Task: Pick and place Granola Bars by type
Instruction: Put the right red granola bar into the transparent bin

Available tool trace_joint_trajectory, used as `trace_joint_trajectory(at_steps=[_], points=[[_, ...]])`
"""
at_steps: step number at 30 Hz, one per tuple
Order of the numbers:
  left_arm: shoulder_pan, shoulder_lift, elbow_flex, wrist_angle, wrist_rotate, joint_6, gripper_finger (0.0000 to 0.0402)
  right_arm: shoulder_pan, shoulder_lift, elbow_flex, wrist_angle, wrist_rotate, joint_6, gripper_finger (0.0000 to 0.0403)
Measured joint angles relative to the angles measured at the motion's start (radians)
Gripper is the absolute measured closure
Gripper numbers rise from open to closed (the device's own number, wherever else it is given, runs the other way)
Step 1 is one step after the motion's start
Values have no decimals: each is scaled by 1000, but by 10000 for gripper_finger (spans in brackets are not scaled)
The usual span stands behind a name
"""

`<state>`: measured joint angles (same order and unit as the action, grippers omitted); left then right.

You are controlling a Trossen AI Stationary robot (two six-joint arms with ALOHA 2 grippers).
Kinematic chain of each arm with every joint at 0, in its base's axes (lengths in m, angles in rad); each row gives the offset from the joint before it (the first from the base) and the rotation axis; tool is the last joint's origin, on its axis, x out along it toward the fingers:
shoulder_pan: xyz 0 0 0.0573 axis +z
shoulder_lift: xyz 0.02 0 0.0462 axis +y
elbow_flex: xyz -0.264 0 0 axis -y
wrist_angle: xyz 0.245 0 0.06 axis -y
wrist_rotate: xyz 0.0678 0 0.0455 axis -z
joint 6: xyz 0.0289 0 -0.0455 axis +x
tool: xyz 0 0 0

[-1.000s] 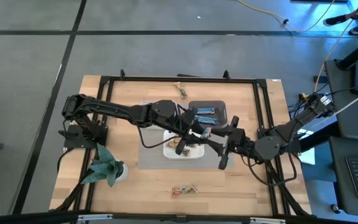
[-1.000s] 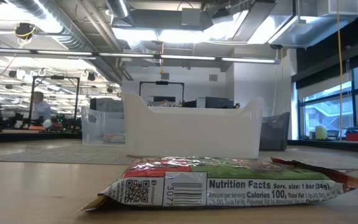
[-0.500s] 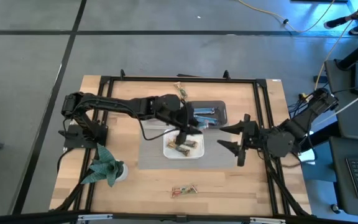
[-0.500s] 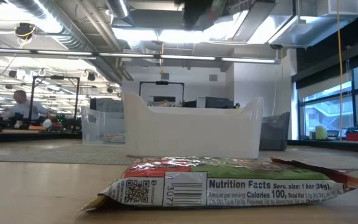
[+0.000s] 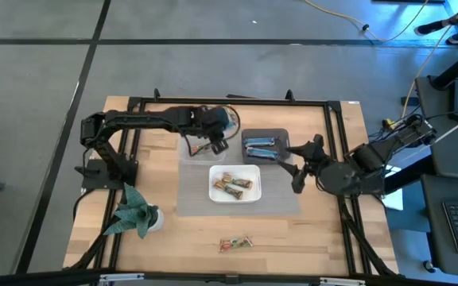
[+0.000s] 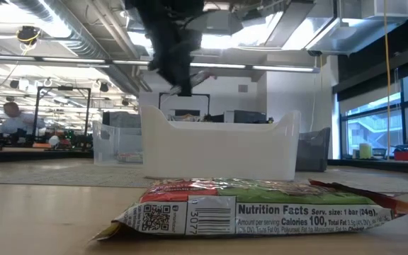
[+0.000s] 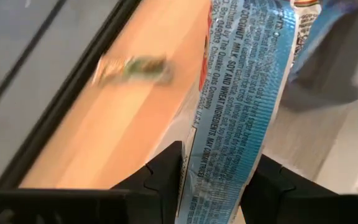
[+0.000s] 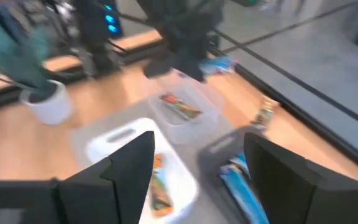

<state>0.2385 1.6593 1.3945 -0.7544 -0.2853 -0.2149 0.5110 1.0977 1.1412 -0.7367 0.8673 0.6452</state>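
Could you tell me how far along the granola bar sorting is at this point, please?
Partly done. The white tub holds tan bars and the dark tub holds blue bars. In hand: the left end effector is shut on a blue bar, above the clear tub. The right end effector is open and empty. Left: one tan bar at the table's far edge, another at its near edge.

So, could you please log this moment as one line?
left gripper: shut on blue bar | right gripper: open, empty

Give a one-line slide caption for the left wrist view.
Left gripper shut on a blue granola bar, carried above the wooden table.
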Motion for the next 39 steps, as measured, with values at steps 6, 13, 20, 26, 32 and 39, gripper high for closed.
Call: trace_joint_trajectory(at_steps=[6,13,20,26,32,39], points=[[65,0,-14,-87,73,-67,277,-90,0,0,-97,-6,-2,153],[93,0,-126,-65,97,-123,277,-194,-1,0,-106,-44,-77,153],[97,1,-211,-19,106,-142,277,-305,-1,0,-75,-113,-156,153],[97,1,-255,9,107,-142,277,-393,-1,0,-54,-121,-188,153],[97,1,-300,43,105,-142,277,-461,1,0,8,-172,-265,153],[97,1,-345,54,105,-165,277,-502,17,0,75,-163,-369,153]])
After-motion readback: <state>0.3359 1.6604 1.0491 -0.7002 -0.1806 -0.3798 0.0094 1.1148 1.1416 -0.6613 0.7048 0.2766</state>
